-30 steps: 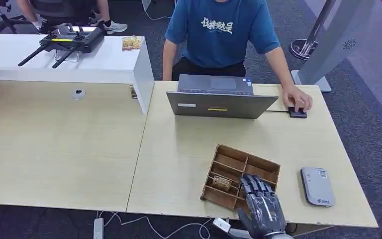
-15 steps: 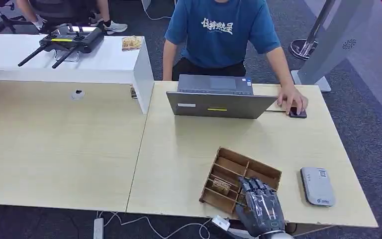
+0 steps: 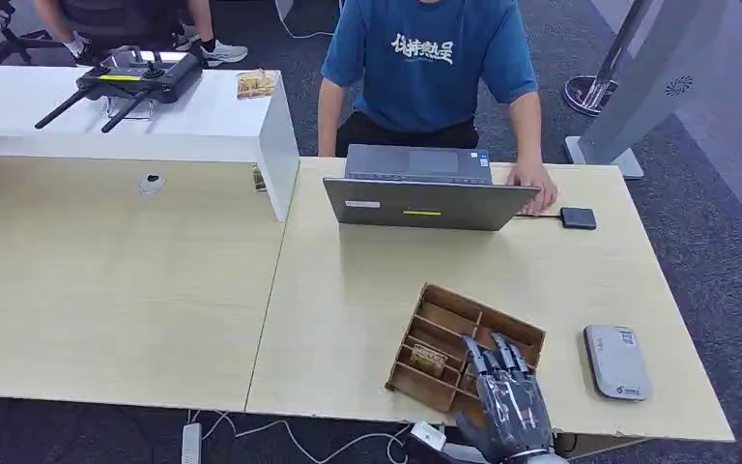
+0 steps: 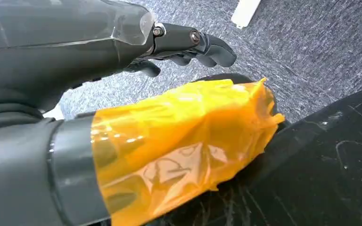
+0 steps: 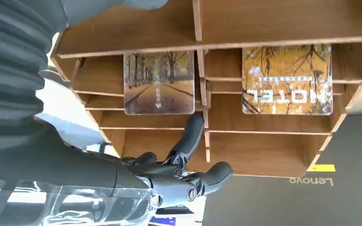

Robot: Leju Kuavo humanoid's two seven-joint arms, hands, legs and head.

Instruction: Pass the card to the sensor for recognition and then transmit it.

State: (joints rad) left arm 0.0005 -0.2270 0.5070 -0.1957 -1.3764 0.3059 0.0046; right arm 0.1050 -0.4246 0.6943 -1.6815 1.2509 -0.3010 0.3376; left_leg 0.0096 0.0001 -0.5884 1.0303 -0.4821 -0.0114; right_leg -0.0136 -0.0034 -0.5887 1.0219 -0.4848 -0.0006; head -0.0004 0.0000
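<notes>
two glossy cards [image 5: 159, 82] sit in the slatted wooden tray [image 3: 464, 333]; right hand [image 3: 504, 401] hovers empty, fingers spread.

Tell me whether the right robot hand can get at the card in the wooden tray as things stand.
Probably yes. The right robot hand hovers open over the wooden tray, one finger reaching toward the card, which stands exposed in its open-topped slot with nothing in between.

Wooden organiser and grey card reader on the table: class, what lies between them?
Only bare tabletop lies between wooden organiser and grey card reader, seen in the head view.
</notes>
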